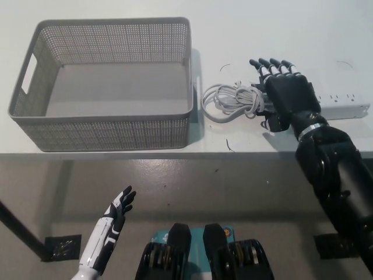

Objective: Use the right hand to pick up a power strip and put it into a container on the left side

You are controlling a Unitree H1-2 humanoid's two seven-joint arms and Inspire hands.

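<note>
A white power strip point(345, 104) lies on the white table at the right, its coiled white cable point(230, 100) stretching left toward the basket. My black right hand point(284, 94) hovers over the strip's left end and a black mat beneath it, fingers spread and open, hiding that part. I cannot tell whether it touches the strip. The grey mesh basket point(108, 129) stands empty at the table's left. My white left hand point(118, 210) rests low at the lower left, below the table edge, fingers apart.
The table's front edge point(175, 155) runs across the middle of the picture, with grey floor below. Small dark marks dot the tabletop near the cable. A black floor plate point(60, 247) sits at the lower left.
</note>
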